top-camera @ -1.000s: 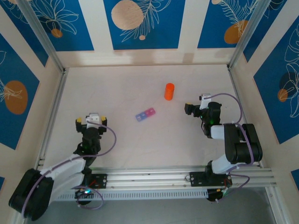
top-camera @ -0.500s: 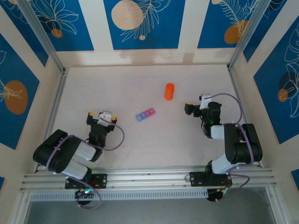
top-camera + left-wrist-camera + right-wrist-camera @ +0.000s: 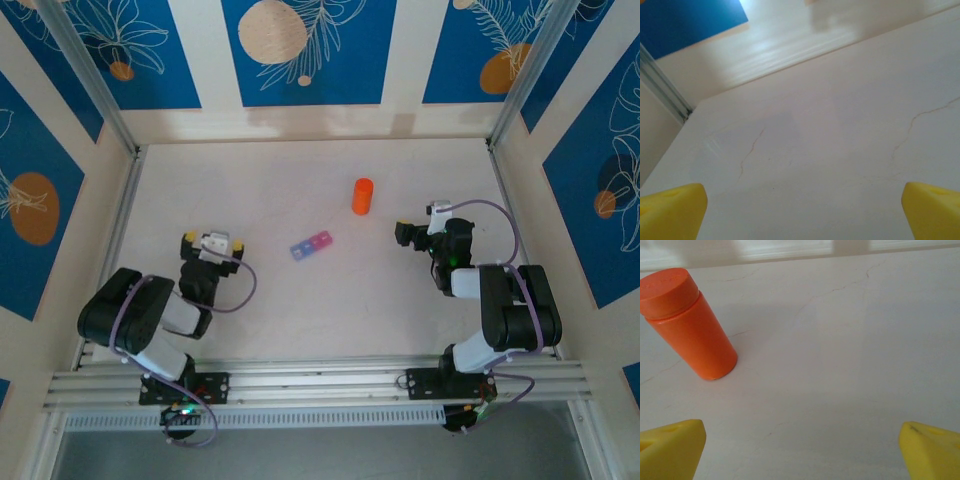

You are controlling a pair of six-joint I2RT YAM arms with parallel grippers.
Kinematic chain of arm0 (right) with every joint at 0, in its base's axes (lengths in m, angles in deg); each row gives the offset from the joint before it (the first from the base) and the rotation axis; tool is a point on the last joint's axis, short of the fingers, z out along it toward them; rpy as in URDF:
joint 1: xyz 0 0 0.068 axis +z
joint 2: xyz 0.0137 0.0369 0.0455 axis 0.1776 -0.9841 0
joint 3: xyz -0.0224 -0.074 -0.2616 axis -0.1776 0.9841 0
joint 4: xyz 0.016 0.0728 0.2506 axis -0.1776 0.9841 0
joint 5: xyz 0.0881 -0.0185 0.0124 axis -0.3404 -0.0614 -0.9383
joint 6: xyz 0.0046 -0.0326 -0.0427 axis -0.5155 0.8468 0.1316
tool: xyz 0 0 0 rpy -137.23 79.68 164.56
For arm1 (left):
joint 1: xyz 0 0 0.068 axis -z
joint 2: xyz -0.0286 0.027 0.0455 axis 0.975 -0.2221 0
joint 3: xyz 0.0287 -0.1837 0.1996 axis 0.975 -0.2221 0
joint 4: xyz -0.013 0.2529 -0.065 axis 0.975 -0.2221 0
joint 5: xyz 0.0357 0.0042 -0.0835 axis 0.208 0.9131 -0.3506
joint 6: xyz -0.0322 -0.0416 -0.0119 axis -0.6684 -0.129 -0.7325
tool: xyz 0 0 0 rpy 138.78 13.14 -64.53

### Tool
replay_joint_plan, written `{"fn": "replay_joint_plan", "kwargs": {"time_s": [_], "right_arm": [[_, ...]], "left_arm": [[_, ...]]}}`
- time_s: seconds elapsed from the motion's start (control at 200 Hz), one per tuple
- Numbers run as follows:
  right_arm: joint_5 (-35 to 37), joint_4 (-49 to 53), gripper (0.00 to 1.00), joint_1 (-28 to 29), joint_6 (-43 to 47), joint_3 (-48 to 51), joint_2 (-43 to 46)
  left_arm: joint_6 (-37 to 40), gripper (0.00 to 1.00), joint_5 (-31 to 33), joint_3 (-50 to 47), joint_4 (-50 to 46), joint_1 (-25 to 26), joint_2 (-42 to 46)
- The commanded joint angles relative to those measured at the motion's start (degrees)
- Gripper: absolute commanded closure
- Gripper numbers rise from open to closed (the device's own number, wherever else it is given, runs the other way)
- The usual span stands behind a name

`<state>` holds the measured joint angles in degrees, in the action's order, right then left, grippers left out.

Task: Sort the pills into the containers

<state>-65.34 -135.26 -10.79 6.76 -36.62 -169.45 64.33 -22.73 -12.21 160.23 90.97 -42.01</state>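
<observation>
containers (image 3: pixel 312 245) lying between left pincer (image 3: pixel 212 241) and right pincer (image 3: pixel 417 224), well apart from both, each pincer spread wide, empty

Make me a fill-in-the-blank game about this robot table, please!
1. The upright bottle with the lid on is coloured ____.
2. The pill organiser has a blue box, a purple box and a ____ one.
3. The left gripper and right gripper both stand ____, holding nothing.

Missing words: orange, pink, open.
</observation>
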Motion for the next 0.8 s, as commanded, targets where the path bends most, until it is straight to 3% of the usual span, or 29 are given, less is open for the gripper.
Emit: {"fn": "replay_joint_plan", "kwargs": {"time_s": [0.0, 0.165, 0.28, 0.325, 0.36, 0.515, 0.65, 0.73, 0.795], "right_arm": [[-0.72, 0.28, 0.01, -0.15, -0.34, -0.36, -0.02], [-0.72, 0.29, 0.01, -0.2, -0.35, -0.33, 0.01], [-0.72, 0.23, 0.01, -0.2, -0.35, -0.31, 0.01], [-0.72, 0.19, 0.01, -0.22, -0.34, -0.34, 0.01], [-0.73, 0.27, 0.01, -0.18, -0.34, -0.35, 0.0], [-0.72, 0.26, 0.01, -0.15, -0.32, -0.35, 0.01], [-0.72, 0.3, 0.01, -0.15, -0.35, -0.28, 0.01], [-0.72, 0.22, 0.01, -0.17, -0.33, -0.31, 0.01], [-0.72, 0.23, 0.01, -0.15, -0.34, -0.28, 0.01]], "left_arm": [[-3.98, 0.01, -6.22, 1.55, 1.14, -2.41, -1.59], [-4.65, 0.01, -7.03, 2.82, -2.38, -3.09, -0.69], [-8.22, 0.01, -10.36, 10.97, -21.44, -6.54, 1.74], [-11.26, 0.01, -15.87, 14.32, -27.62, -10.05, 1.66], [-12.54, 0.01, -19.33, 13.93, -26.5, -12.4, 1.49], [-13.3, 0.01, -21.21, 12.98, -24.42, -13.49, 1.52], [-15.27, 0.0, -13.22, 10.16, -19.67, -13.12, 1.92], [-13.44, 0.0, -2.4, 11.91, -22.57, -9.11, 1.65], [-10.95, 0.0, -0.8, 11.69, -20.85, -6.66, 1.21]]}}
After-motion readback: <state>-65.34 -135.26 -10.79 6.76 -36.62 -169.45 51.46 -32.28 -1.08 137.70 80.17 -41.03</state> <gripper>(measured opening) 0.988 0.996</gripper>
